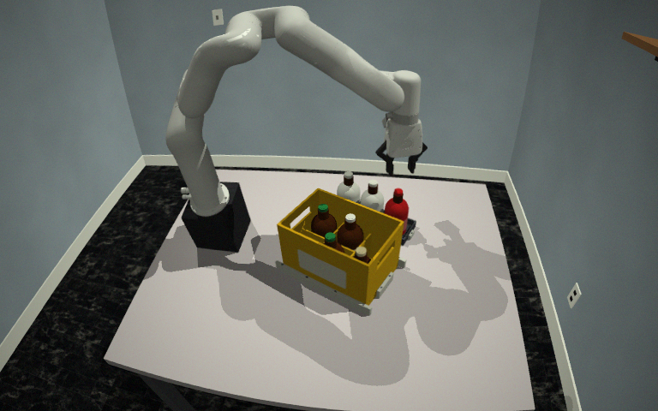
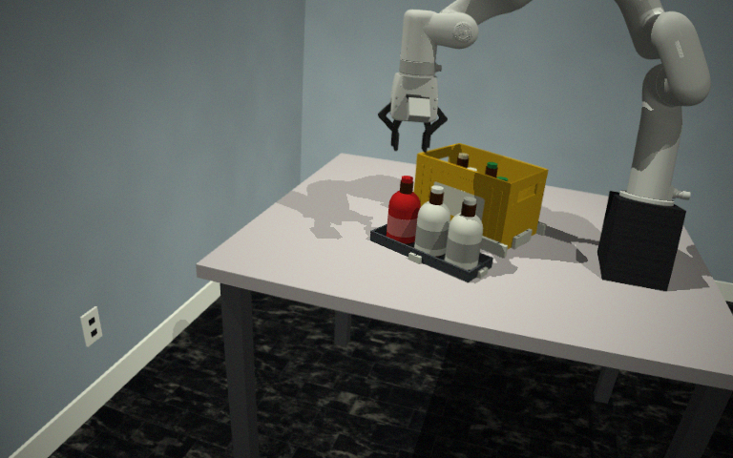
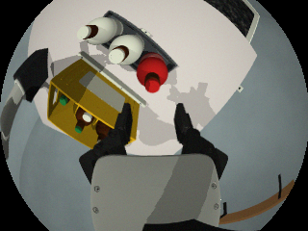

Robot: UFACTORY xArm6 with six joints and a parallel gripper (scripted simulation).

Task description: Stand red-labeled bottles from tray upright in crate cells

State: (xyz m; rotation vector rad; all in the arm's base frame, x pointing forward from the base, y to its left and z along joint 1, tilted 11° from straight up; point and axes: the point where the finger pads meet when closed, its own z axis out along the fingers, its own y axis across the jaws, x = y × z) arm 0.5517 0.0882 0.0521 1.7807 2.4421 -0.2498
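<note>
Below the pincer (image 2: 408, 141), with its white body and black fingers (image 2: 394, 139), stands a red bottle (image 2: 402, 217) with a red cap and a paler red label band. Beside it, two white bottles (image 2: 432, 227) carry grey labels and dark brown necks with white caps. Their tray (image 2: 429, 259) is dark slate. The crate (image 2: 505, 202) behind is yellow with a pale grey panel, holding brown bottles (image 1: 323, 222) capped green, white and cream. The table (image 2: 324, 254) is pale grey; the floor (image 2: 378, 399) is mottled black.
</note>
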